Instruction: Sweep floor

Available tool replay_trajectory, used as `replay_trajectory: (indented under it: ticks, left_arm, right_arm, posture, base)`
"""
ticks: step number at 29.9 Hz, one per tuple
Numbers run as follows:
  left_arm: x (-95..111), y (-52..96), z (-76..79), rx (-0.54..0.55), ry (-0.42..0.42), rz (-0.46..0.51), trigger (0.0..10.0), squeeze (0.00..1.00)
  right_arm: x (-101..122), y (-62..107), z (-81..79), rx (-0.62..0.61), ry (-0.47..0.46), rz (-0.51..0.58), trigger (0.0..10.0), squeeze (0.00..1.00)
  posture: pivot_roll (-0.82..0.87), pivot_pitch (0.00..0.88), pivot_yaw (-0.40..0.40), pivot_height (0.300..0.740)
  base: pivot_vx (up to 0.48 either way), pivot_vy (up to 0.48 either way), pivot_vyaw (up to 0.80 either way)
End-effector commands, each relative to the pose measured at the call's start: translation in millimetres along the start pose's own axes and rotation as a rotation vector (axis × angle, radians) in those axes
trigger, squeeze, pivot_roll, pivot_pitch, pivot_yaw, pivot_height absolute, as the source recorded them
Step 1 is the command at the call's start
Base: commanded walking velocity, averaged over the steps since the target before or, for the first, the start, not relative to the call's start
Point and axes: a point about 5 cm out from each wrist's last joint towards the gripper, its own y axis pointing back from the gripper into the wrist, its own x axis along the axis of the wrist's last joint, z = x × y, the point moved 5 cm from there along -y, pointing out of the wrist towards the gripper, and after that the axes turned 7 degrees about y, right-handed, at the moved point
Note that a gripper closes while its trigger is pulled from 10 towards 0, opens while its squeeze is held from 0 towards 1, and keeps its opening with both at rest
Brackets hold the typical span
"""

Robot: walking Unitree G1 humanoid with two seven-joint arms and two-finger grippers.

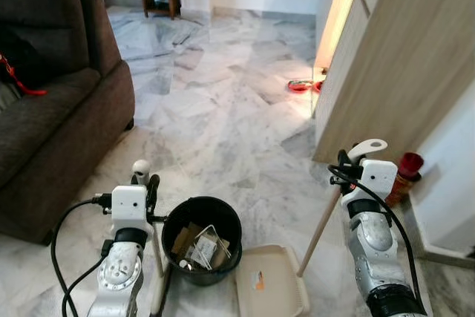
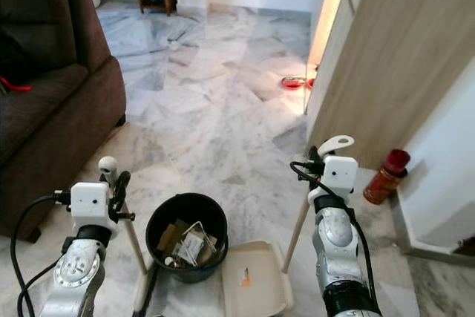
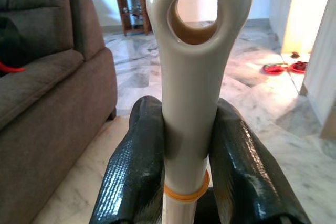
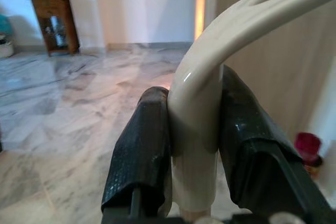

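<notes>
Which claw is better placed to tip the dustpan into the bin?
Right, probably: the right claw is shut on the dustpan handle, with the dustpan beside the black bin.

The broom (image 3: 191, 77) has a cream handle with a round hole at its top. The left gripper (image 3: 191, 177) pinches it just under that hole, with one black finger on each side. The stick runs down from the gripper, next to the black bin (image 1: 202, 239).

The dustpan (image 1: 269, 281) is cream and lies flat on the marble floor, down and to the left of the right gripper (image 4: 194, 150). Its long stick slants up to a curved top, which that gripper squeezes.
</notes>
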Motion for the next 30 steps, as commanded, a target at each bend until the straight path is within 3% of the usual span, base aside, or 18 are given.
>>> replay_trajectory:
  ticks: [1, 22, 30]
  left_arm:
    - [9.8, 0.7, 0.1, 0.001, 0.012, 0.038, 10.0, 0.00]
    - [6.2, 3.2, 4.6, 0.000, 0.024, 0.029, 10.0, 0.00]
    - [5.3, 3.0, 4.1, 0.009, 0.023, 0.028, 10.0, 0.00]
  right_arm:
    - [13.3, -5.5, -1.6, 0.008, 0.005, 0.043, 10.0, 0.00]
    - [14.1, -7.2, -3.8, 0.020, 0.006, 0.039, 10.0, 0.00]
    - [13.1, -6.2, -5.7, 0.021, -0.008, 0.035, 10.0, 0.00]
  posture:
    - [-0.02, 0.000, -0.013, 0.740]
    - [-0.02, 0.000, -0.026, 0.740]
    - [-0.01, 0.000, -0.030, 0.740]
  base:
    - [-0.304, 0.000, 0.00]
    - [-0.293, 0.000, 0.00]
    - [0.000, 0.000, 0.00]
